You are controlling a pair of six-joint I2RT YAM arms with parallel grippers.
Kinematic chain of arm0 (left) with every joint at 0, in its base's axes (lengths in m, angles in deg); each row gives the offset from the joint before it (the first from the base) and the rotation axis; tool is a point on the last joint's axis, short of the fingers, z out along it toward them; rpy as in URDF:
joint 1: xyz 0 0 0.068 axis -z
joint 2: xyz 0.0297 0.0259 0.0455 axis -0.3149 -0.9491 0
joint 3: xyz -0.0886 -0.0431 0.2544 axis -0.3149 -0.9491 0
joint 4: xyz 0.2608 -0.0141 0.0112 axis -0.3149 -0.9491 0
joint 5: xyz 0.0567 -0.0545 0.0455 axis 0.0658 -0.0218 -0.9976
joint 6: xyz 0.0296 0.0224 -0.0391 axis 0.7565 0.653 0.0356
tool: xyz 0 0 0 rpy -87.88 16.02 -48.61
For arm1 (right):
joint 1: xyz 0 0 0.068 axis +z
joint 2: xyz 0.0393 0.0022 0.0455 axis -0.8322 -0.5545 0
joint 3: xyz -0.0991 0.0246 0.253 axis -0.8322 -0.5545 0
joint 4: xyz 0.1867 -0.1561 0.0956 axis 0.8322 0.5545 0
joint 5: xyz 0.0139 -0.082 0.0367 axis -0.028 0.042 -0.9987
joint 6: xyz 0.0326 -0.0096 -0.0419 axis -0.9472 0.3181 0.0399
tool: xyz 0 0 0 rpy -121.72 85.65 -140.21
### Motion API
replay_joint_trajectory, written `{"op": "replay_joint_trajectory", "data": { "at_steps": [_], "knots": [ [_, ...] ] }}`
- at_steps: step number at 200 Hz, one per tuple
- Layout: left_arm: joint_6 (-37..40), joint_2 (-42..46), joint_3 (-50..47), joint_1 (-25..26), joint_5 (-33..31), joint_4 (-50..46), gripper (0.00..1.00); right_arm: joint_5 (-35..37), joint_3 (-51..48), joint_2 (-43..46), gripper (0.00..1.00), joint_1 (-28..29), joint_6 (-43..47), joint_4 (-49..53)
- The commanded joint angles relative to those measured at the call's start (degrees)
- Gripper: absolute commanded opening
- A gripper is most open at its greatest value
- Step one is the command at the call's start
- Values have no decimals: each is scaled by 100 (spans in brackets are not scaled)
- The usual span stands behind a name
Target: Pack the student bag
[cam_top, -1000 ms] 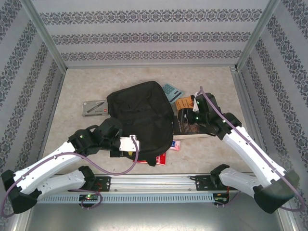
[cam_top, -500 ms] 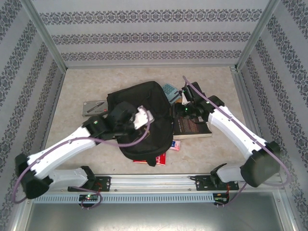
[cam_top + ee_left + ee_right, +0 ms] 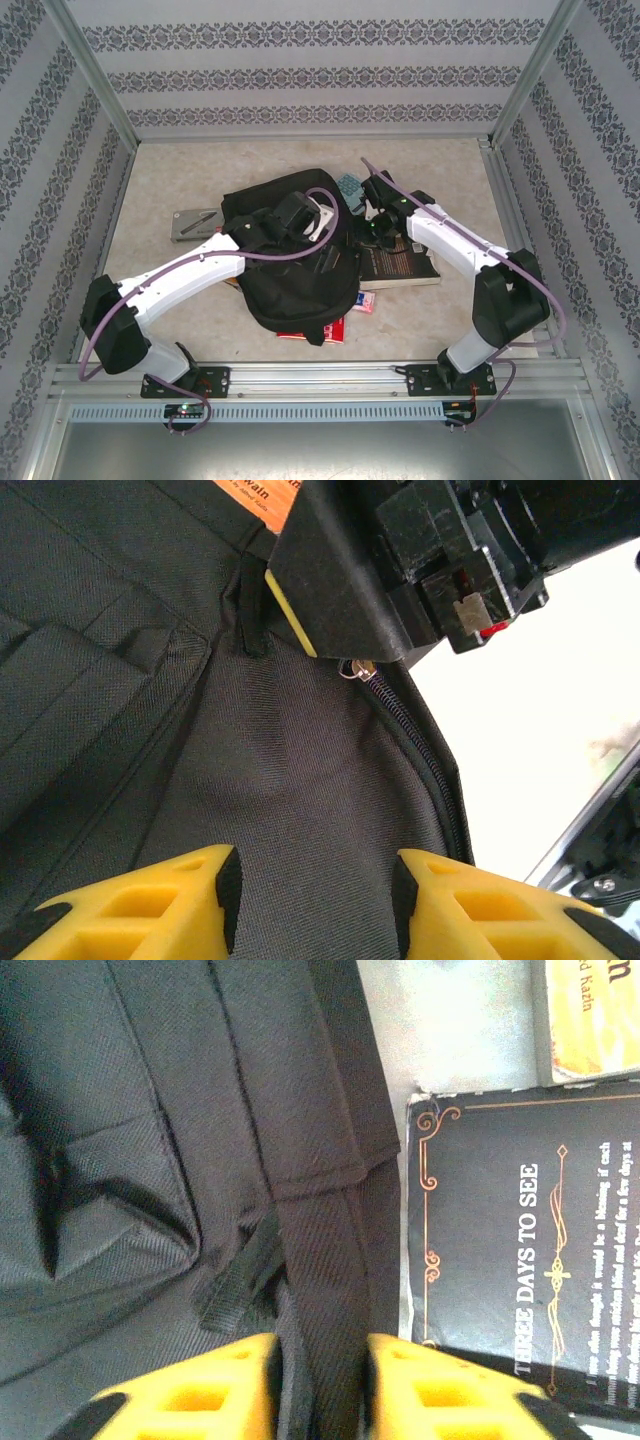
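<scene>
Top external: student bag point(image 3: 300, 290) lying on counter point(image 3: 200, 170), dark book point(image 3: 400, 262) against bag's right edge. Left wrist: left end effector point(image 3: 315, 880) part open over bag fabric, beside zipper point(image 3: 415, 750). Right wrist: right end effector point(image 3: 320, 1355) closing on bag's side edge, book's white lettering legible.

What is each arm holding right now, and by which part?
Right fingers close on the student bag's side edge; left fingers open over its fabric, holding nothing.

Your overhead view is evenly lit, shadows soft. Left wrist view burns white at right; student bag point(image 3: 250, 780) weave reads sharp.
</scene>
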Motion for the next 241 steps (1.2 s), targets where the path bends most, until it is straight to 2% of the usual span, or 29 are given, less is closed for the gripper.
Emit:
{"op": "replay_joint_trajectory", "data": {
  "at_steps": [1, 24, 60, 102, 161, 196, 241],
  "knots": [
    [-482, -67, 51, -133, 339, 200, 46, -299, -170, -58, 17, -123, -275, -421],
    [-734, -313, 180, -210, 606, 200, 46, -710, -404, 83, 0, -248, -558, -946],
    [-1682, -752, 399, -421, 780, 324, 49, -1288, -1035, 661, 0, -440, -1257, -2222],
    [-2522, -1033, 434, -469, 1108, 909, 50, -1804, -1702, 989, 0, -622, -2070, -3576],
    [-3333, -1019, -24, -627, 1239, 1691, 50, -1992, -2057, 1197, 0, -620, -2606, -4433],
    [-4292, -1121, -354, -752, 1554, 2589, 50, -1987, -2235, 1405, 0, -613, -2763, -4711],
    [-5491, -974, -974, -761, 1355, 3709, 48, -2052, -2412, 1420, 0, -613, -3011, -5093]
  ]
}}
